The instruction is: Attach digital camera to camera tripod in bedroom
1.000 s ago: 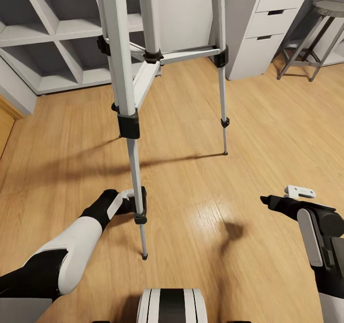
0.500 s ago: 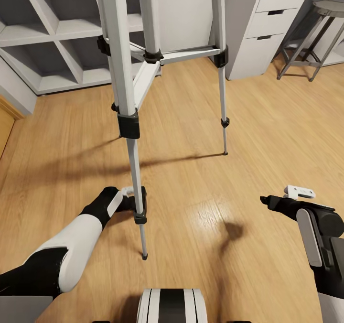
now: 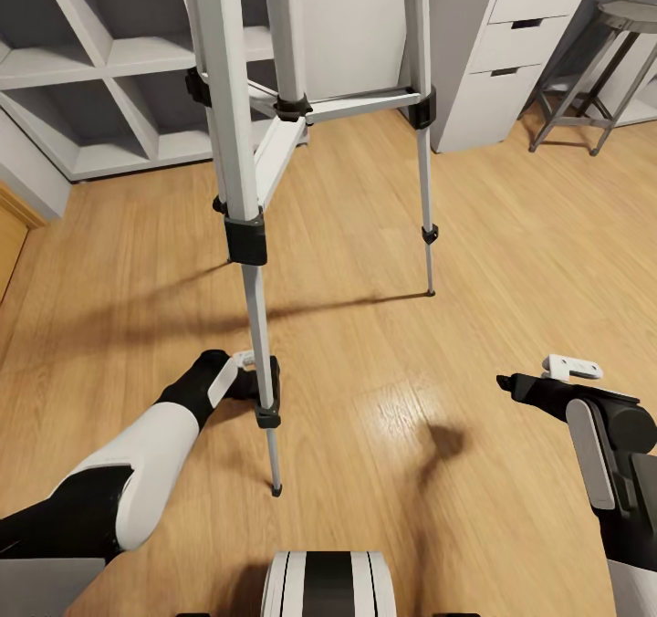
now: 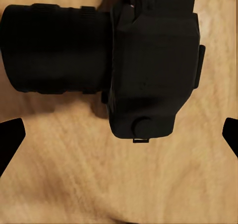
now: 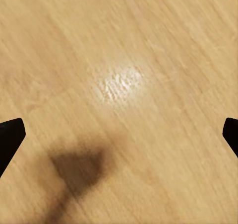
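The left gripper [image 3: 260, 384] reaches low beside the camera tripod [image 3: 246, 224] leg, having crept slightly nearer since earlier, fingers spread wide over the digital camera [image 4: 124, 60] on the plank floor [image 3: 383, 416] (seen from the wrist), while the right gripper [image 3: 525, 380] hovers open, grey shelves [image 3: 119, 97] beyond.

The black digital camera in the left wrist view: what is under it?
Under the matte-black digital camera lies the light wooden plank floor, bare around it. The floor directly beneath its body and lens is covered, so contact cannot be confirmed.
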`<state>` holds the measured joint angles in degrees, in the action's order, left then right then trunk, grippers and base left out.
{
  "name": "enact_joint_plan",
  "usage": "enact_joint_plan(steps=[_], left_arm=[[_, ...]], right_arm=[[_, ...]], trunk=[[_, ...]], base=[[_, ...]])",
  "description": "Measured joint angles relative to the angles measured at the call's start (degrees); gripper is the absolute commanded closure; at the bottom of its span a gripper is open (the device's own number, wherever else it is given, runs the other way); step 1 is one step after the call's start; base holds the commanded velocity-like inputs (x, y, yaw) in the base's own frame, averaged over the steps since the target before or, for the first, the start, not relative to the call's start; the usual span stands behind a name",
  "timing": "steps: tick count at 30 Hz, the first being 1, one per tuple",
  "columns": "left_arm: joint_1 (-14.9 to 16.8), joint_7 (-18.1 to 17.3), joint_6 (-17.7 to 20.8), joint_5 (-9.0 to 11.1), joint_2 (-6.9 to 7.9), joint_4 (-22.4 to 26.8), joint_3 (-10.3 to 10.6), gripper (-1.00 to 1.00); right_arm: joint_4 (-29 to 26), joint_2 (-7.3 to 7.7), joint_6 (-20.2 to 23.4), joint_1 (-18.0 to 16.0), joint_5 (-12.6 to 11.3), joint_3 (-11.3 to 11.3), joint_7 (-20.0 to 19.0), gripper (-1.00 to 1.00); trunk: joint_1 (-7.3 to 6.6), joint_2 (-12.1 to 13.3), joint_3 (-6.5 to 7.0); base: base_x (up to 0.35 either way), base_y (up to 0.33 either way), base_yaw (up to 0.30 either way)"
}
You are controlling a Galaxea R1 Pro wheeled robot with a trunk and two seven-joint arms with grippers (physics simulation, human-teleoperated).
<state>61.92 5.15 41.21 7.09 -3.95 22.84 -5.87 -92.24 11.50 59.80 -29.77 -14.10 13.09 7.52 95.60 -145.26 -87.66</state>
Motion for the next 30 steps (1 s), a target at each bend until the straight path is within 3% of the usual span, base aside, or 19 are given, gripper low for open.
enact_joint_plan(steps=[30], left_arm=[[0.9, 0.27, 0.09, -0.06, -1.08, 0.01, 0.01, -1.0]], right_arm=[[0.0, 0.0, 0.0, 0.01, 0.0, 0.0, 0.01, -1.0]], trunk=[[0.0, 0.0, 0.0]], base=[[0.0, 0.0, -0.061]])
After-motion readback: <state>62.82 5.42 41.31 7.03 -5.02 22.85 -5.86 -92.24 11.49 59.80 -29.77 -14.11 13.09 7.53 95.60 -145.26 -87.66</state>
